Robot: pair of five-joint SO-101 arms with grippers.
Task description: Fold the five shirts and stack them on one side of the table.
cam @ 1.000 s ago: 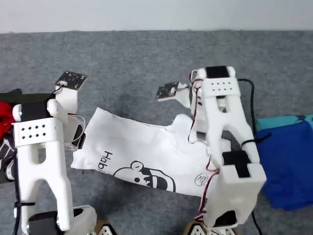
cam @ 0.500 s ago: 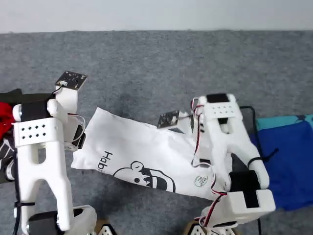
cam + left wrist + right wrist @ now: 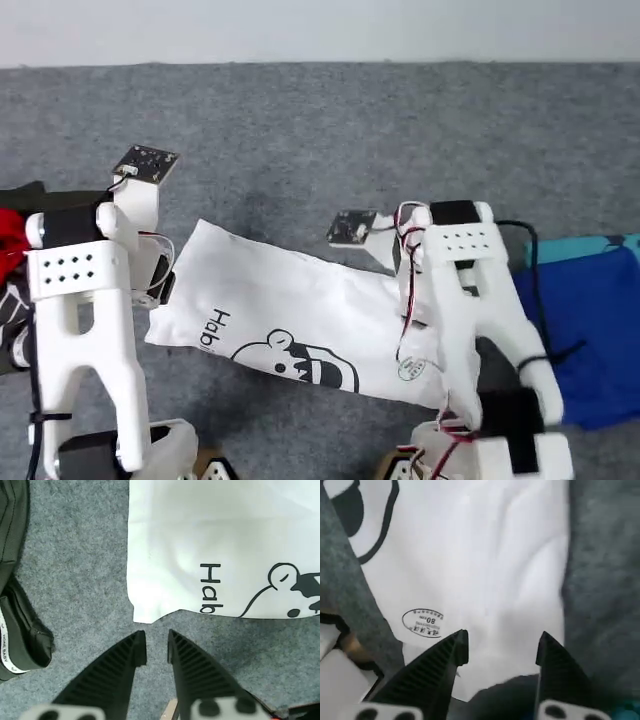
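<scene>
Grey table [image 3: 300,130]; white shirt [image 3: 290,300], black cartoon print; blue shirt [image 3: 590,330]; black garment [image 3: 12,555].

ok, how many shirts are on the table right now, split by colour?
white shirt: 1
blue shirt: 1
teal shirt: 1 (only an edge shows by the blue one)
red shirt: 1 (only a bit shows)
black shirt: 1
Total: 5

A white shirt [image 3: 290,320] with a black cartoon print lies flat and slanted across the middle of the grey tabletop [image 3: 300,130]. A blue shirt [image 3: 590,340] sits rumpled at one edge, with dark garments [image 3: 12,300] at the opposite edge.
</scene>
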